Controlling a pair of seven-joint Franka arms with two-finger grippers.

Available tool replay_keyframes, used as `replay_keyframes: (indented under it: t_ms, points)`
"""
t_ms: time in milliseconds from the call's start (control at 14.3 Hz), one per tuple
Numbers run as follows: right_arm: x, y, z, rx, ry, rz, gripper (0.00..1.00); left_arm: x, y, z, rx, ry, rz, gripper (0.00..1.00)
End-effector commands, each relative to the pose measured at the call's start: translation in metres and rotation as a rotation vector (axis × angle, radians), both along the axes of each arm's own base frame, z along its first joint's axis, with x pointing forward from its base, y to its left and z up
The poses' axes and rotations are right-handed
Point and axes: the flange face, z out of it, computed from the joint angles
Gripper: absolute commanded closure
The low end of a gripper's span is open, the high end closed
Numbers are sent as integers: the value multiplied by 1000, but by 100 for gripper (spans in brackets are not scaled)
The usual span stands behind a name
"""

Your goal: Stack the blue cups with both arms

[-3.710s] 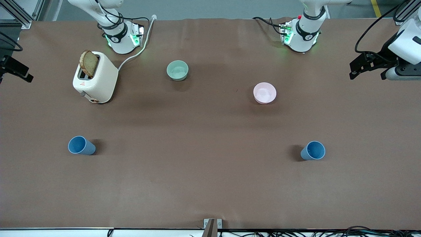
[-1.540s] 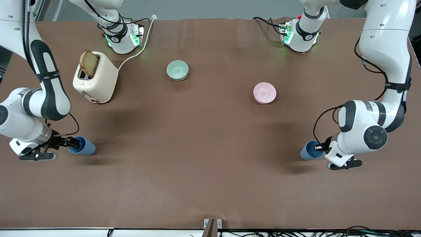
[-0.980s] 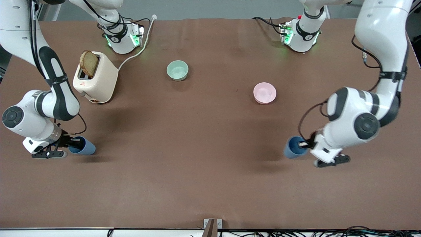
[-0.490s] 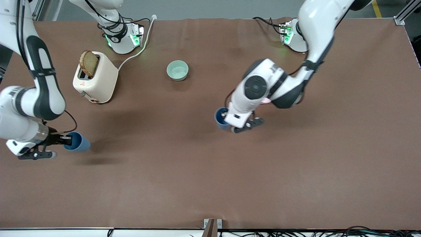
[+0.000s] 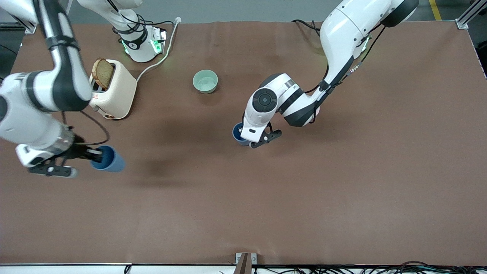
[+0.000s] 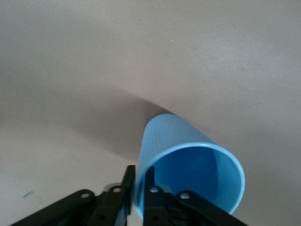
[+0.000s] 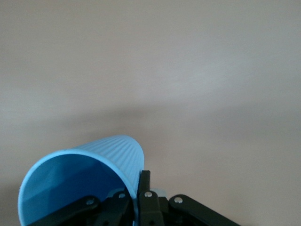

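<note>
Changes vs 0.5 s ago:
- Left end effector (image 5: 243,137), clamped on the rim of a blue cup (image 5: 238,134), has shifted w/ its cup toward the right arm's end, now over mid-tabletop (image 5: 342,198), nearer the front camera than the green bowl (image 5: 205,81). Whether this cup touches the tabletop: can't tell.
- Right end effector (image 5: 95,156), pinching the rim of the second blue cup (image 5: 108,159), has moved toward table centre; the cup is tilted, mouth toward the end effector, over the tabletop nearer the front camera than the toaster (image 5: 111,94).
- Pink bowl (image 5: 316,111) now almost fully hidden under the left arm; only a sliver shows.

Wrist views:
- Left wrist: cup (image 6: 188,169) wall sits between the fingers (image 6: 126,190), one inside the mouth, one outside.
- Right wrist: same kind of grip, cup (image 7: 84,174) rim pinched between fingers (image 7: 143,188).

Count:
- Blue cups: 2, one per end effector, well apart.
- Bowls: 2 (1 green, 1 pink).
- Toaster: 1, cream, w/ 1 slice of bread (image 5: 102,73) standing in a slot; white cord runs to near the right arm's base.
- Arms: 2, both working.
</note>
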Motion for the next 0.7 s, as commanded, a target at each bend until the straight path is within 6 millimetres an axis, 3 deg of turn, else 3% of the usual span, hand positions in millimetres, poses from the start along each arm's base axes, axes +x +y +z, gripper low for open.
replay_keyframes:
  t_ms: [0,140,210,280,420,490,560,630]
  points:
    - [-21,88,7,50,14,-91,98,5,-5,7,1,-25,6,0]
    - [-46,160,13,88,27,-144,98,31,6,53,-30,-84,40,0]
    - [-61,198,18,106,31,-160,98,54,29,87,-26,-114,77,0]
    - [-75,227,25,120,36,-176,98,73,56,125,-16,-143,110,0]
    - [-103,287,14,129,71,-183,98,99,119,191,19,-187,128,0]
    - [-113,308,8,133,88,-170,98,103,152,229,44,-221,99,0]
    - [-125,335,-9,142,104,-154,98,107,185,257,66,-240,79,0]
    - [-132,356,-14,152,95,-155,98,106,219,286,97,-249,62,0]
